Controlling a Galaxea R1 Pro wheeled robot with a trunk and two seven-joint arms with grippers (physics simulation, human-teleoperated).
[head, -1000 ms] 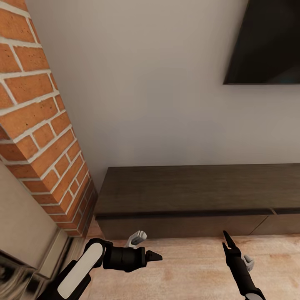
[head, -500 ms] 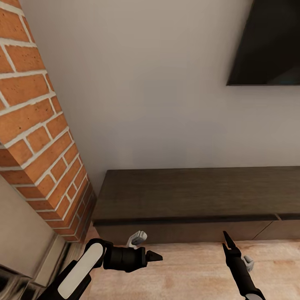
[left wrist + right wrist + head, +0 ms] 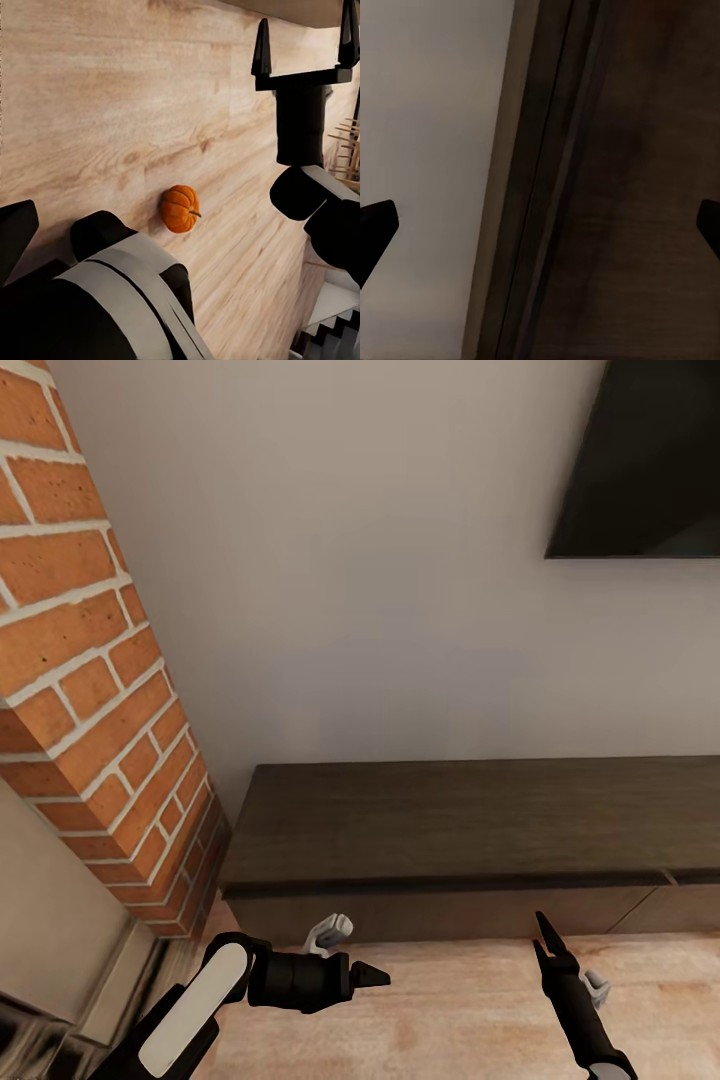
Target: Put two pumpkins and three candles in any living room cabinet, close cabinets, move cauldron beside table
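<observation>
The long dark brown cabinet (image 3: 470, 830) stands against the pale wall ahead with its drawer fronts closed. My left gripper (image 3: 375, 977) hangs low over the plank floor in front of the cabinet's left end and points right; one dark fingertip (image 3: 15, 232) shows at the left wrist view's edge. My right gripper (image 3: 542, 938) points up at the cabinet front, open and empty, with its fingers (image 3: 261, 46) spread wide. In the right wrist view the cabinet's wood (image 3: 645, 187) is close up. One orange pumpkin (image 3: 179, 208) lies on the floor beside my arm. No candle is in view.
The red brick fireplace (image 3: 90, 690) rises at the left, close to my left arm. A black TV (image 3: 640, 460) hangs on the wall at the upper right. Light wood floor (image 3: 460, 1000) runs between me and the cabinet.
The whole head view has shifted a little, so the camera moved. Both arms keep the same pose and nothing was taken or let go.
</observation>
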